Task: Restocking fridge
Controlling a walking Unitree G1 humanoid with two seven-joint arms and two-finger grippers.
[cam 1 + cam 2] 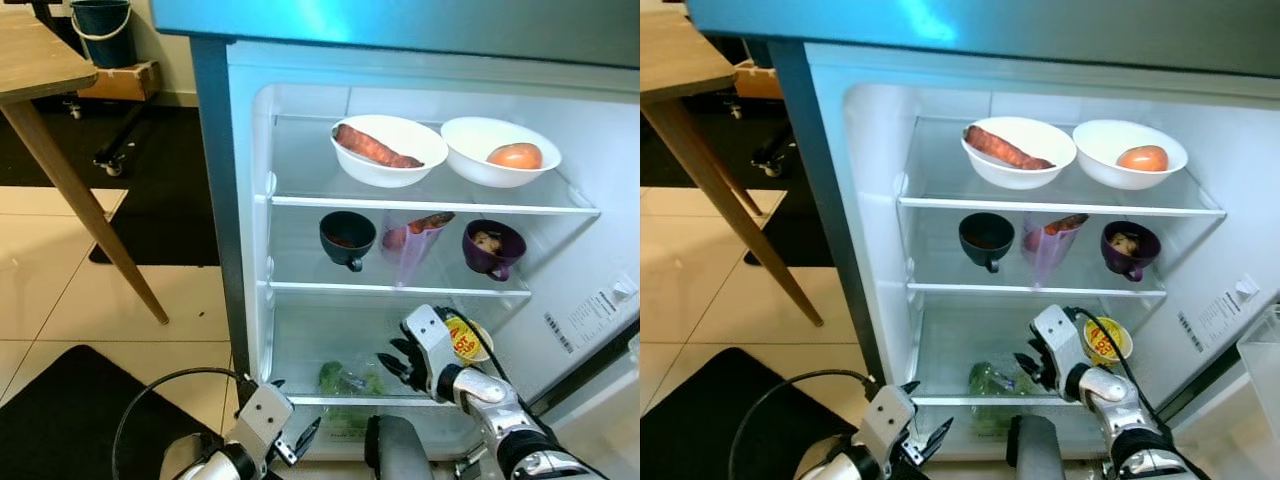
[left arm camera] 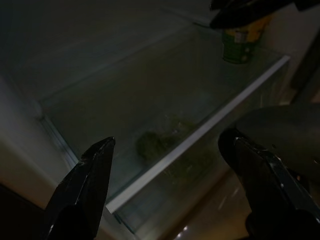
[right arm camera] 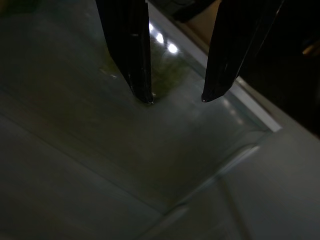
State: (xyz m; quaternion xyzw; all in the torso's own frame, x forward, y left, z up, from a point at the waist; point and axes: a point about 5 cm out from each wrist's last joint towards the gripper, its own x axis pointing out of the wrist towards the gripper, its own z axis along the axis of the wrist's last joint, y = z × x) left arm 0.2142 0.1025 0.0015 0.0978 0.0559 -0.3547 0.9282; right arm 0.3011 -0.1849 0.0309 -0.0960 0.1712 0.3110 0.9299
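Currently, contents of the open fridge (image 1: 240,200), listed shelf by shelf as they sit in my head view.

Top shelf, upper centre: white bowl (image 1: 389,150) holding a sweet potato (image 1: 374,147); just to its right, a second white bowl (image 1: 500,151) holding an orange-red fruit (image 1: 515,155).

Middle shelf, centre of frame: dark mug (image 1: 347,238) at left; translucent purple cup (image 1: 412,245) with reddish food inside, in the middle; purple mug (image 1: 493,248) at right.

Bottom glass shelf (image 1: 330,345), lower centre: yellow-lidded tin (image 1: 462,338) with a green and yellow label, standing toward the right of the shelf. Beneath the glass, a bag of leafy greens (image 1: 345,382) in the drawer.

My right gripper (image 1: 397,362), lower right of frame: reaches in over the bottom shelf, just left of the tin; fingers parted with nothing between them, tips close above the glass in my wrist view.

My left gripper (image 1: 293,445), lower left of centre: low at the fridge's front edge, fingers spread wide and empty, pointing in toward the bottom shelf.

Outside the fridge, upper left: wooden table (image 1: 40,70); dark bucket (image 1: 101,30) on a low trolley; tiled floor (image 1: 60,290); black mat (image 1: 70,410) at lower left.
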